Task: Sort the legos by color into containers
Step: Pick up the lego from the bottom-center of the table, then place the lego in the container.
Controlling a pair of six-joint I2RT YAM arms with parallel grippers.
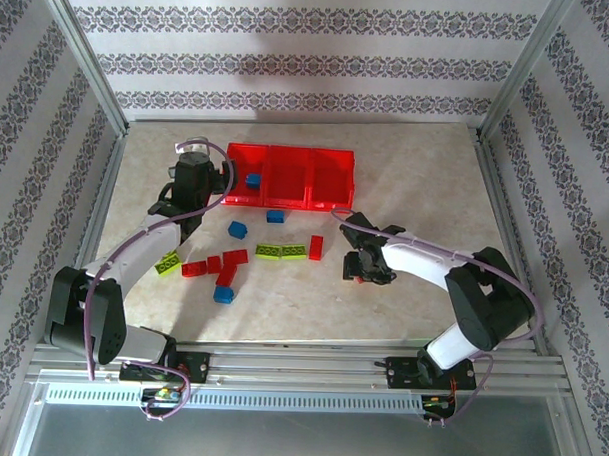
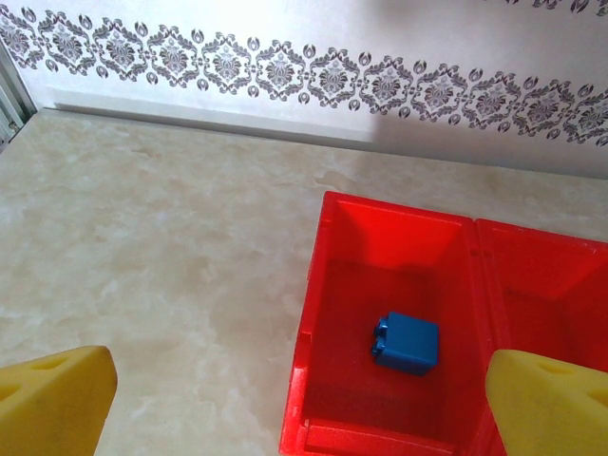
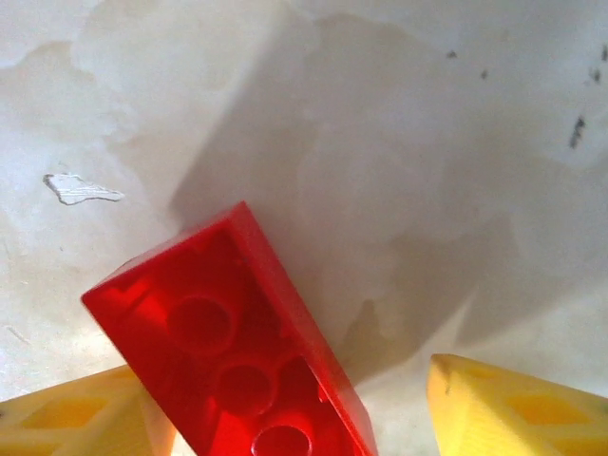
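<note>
Between the right gripper's (image 3: 285, 385) yellow fingers (image 3: 513, 408) sits a red brick (image 3: 237, 351), its hollow underside turned toward the wrist camera. The jaws are parted. One finger is touching or just beside the brick, and the other stands apart from it with bare table (image 1: 426, 192) showing in the gap. Whether the brick rests flat on the table or is tipped up cannot be told. From above, this gripper is low on the table, to the right of the loose bricks (image 1: 269, 251), which are red, blue and lime green and lie in front of the tray (image 1: 287, 147).

Off to the other side, the left gripper (image 2: 299, 366) hangs spread wide and holding nothing, above the near left corner of the tray. A blue brick (image 2: 407, 342) lies in the tray's left compartment.

The step in hand looks like the pick of a red piece. The next move calls for closing squarely on the brick's long sides so it does not twist out. It should then be lifted and carried to a compartment other than the one holding blue.
</note>
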